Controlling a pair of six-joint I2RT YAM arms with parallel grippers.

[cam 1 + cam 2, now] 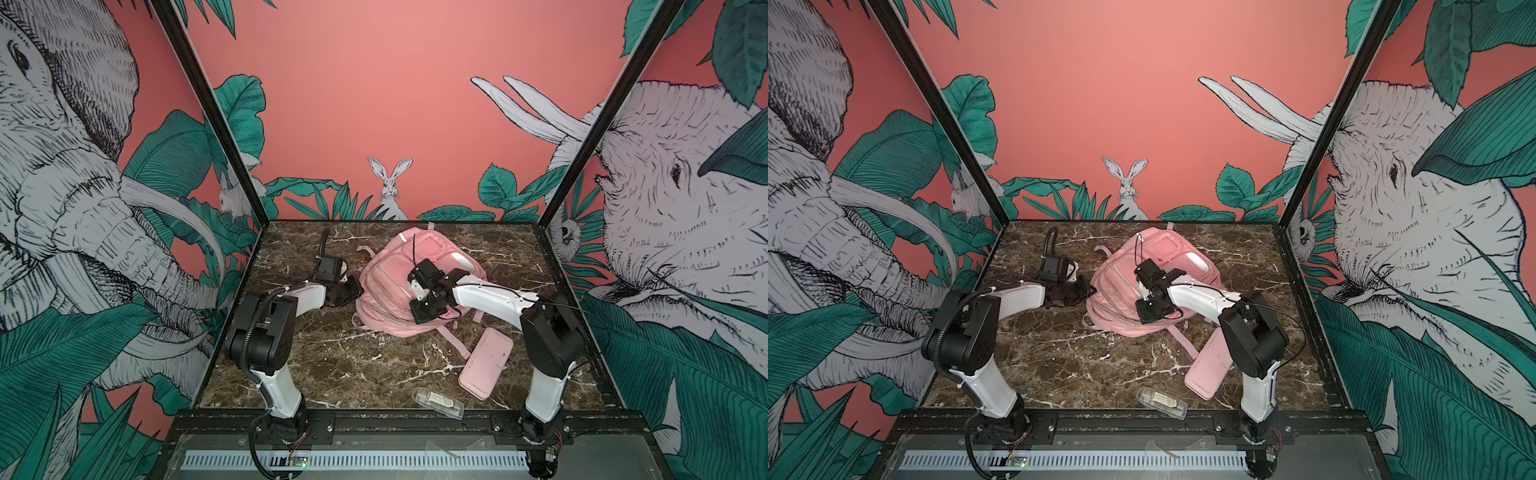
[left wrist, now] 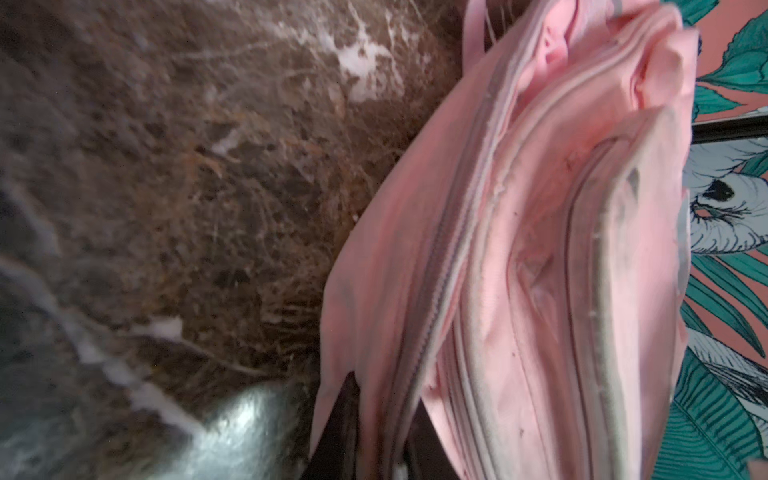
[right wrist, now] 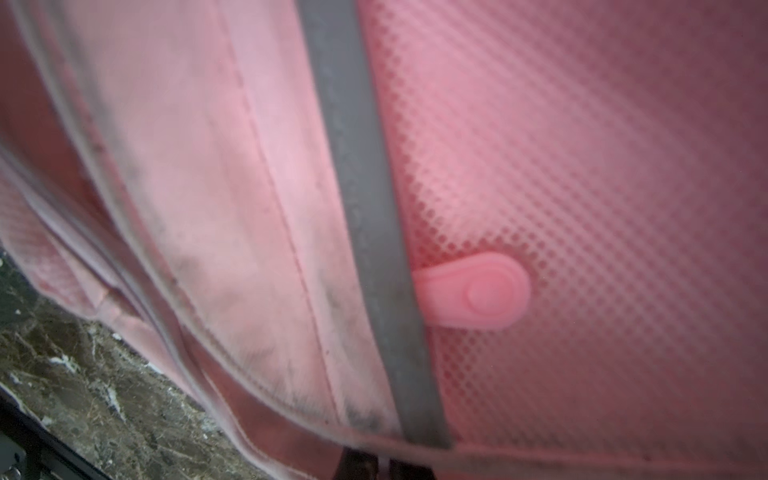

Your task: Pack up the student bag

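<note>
The student bag (image 1: 386,286) (image 1: 1113,291), a soft pink backpack, lies front-up on the marble table (image 1: 332,365) towards the back in both top views. My left gripper (image 1: 355,291) (image 1: 1086,291) is at the bag's left edge. In the left wrist view it (image 2: 382,432) is shut on a fold of the bag (image 2: 519,249) beside a zip. My right gripper (image 1: 415,291) (image 1: 1144,293) rests on the bag's front. Its dark fingertips (image 3: 388,461) are shut together at the end of a grey zip (image 3: 353,166), mostly hidden by a fabric edge. A pink rubber pull (image 3: 478,291) lies against the bag's mesh.
A flat pink pencil case (image 1: 486,363) (image 1: 1208,370) lies right of the bag near my right arm's base. A small clear plastic box (image 1: 437,402) (image 1: 1163,401) lies at the front edge. Printed walls close off three sides.
</note>
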